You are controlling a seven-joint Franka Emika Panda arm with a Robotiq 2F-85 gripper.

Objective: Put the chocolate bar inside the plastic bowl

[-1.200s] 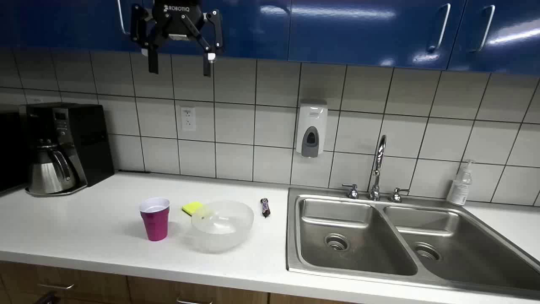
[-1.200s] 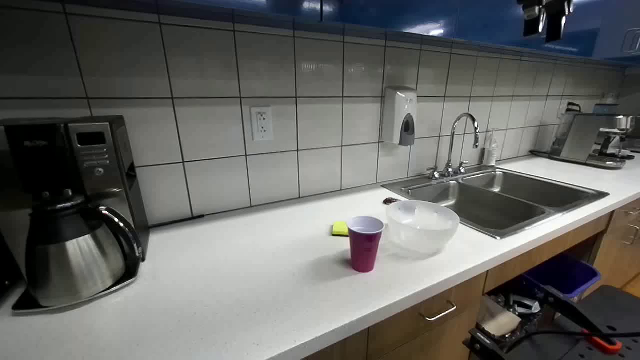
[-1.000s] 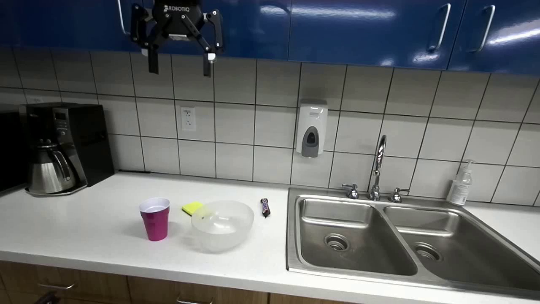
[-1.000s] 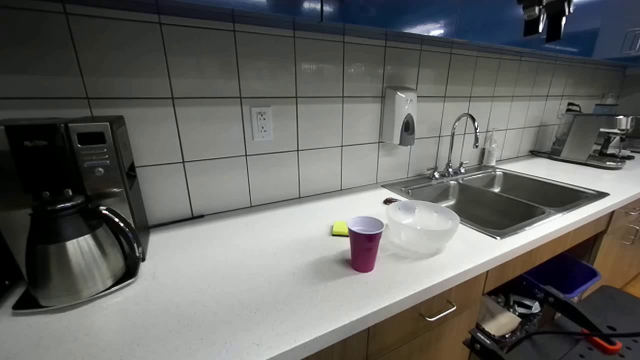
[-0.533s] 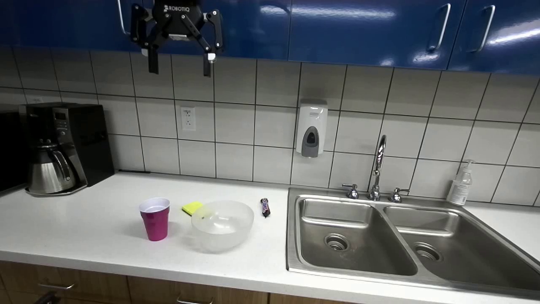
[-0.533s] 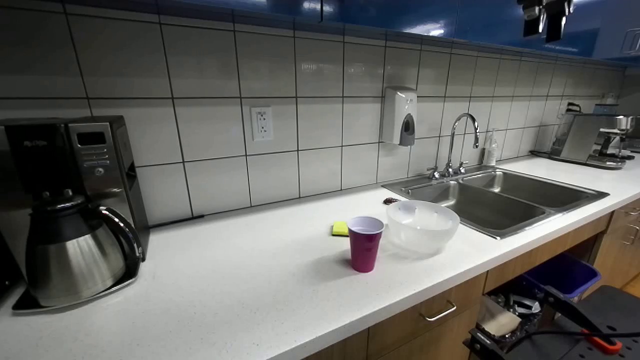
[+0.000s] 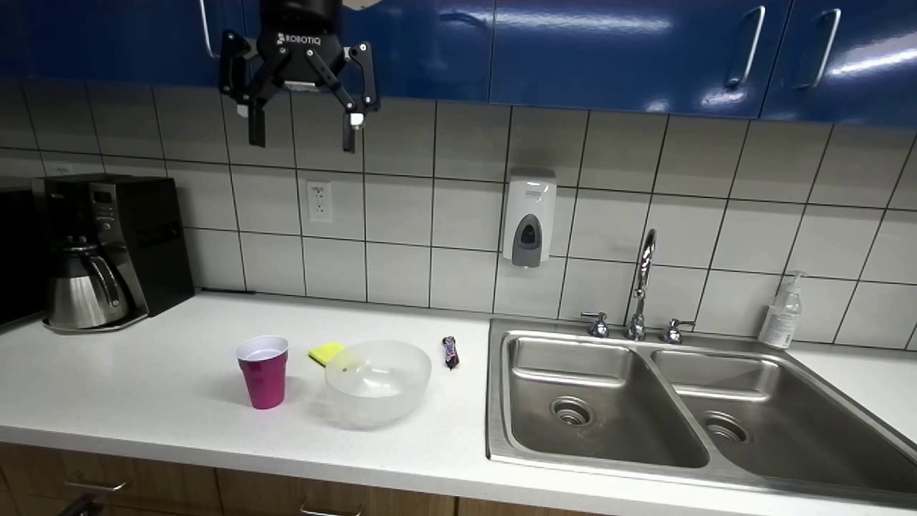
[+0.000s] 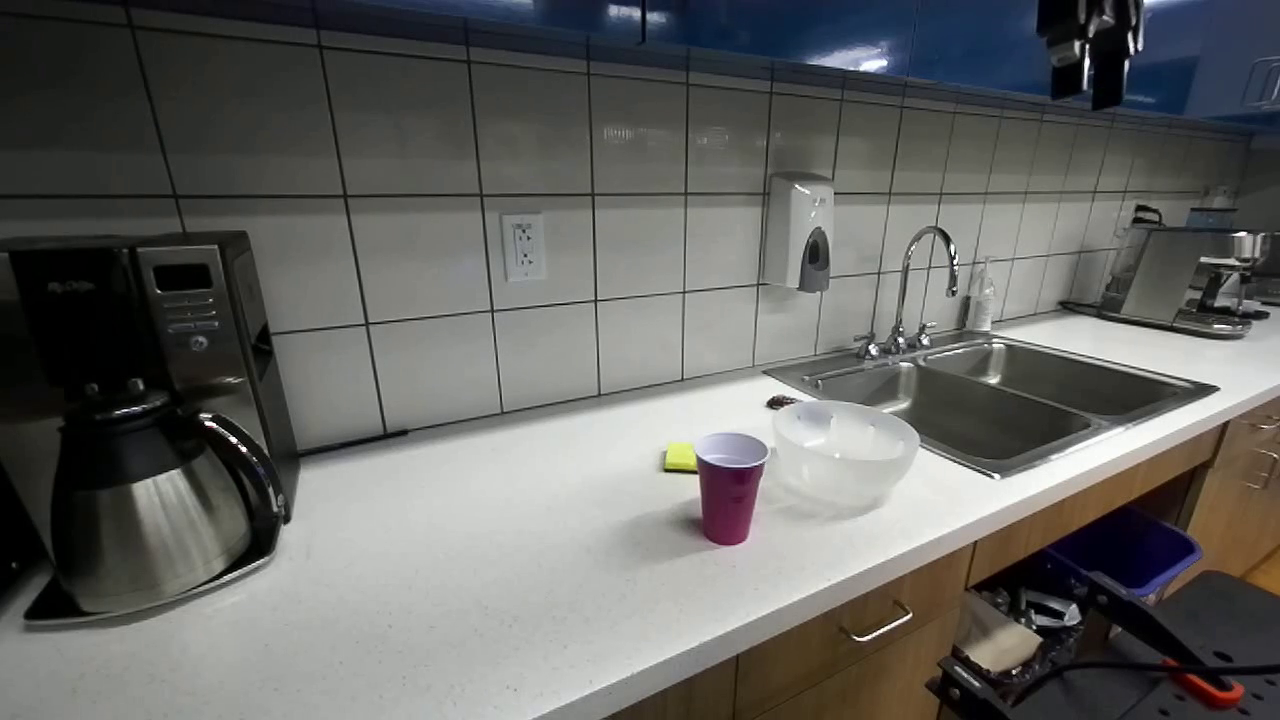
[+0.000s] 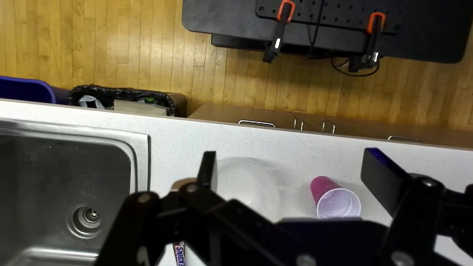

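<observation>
The chocolate bar [image 7: 450, 352] is a small dark wrapped bar lying on the counter between the bowl and the sink. It also shows in an exterior view [image 8: 781, 402] just behind the bowl, and part of it at the bottom of the wrist view [image 9: 179, 254]. The plastic bowl [image 7: 377, 390] is wide, translucent and upright on the counter; it shows in an exterior view [image 8: 846, 465] and, partly hidden by a finger, in the wrist view [image 9: 251, 184]. My gripper [image 7: 302, 142] is open and empty, high above the counter, fingers pointing down. It also shows in the wrist view [image 9: 290, 157].
A magenta cup [image 7: 263, 376] stands beside the bowl. A yellow sponge [image 7: 326, 352] lies behind them. A double sink [image 7: 602, 466] with a faucet [image 7: 642, 287] is beside the bar. A coffee maker [image 8: 150, 430] stands at the counter's end. Blue cabinets [image 7: 609, 57] hang above.
My gripper has moved down a little in the last half second and stays open. The bar, bowl, cup and sponge have not moved.
</observation>
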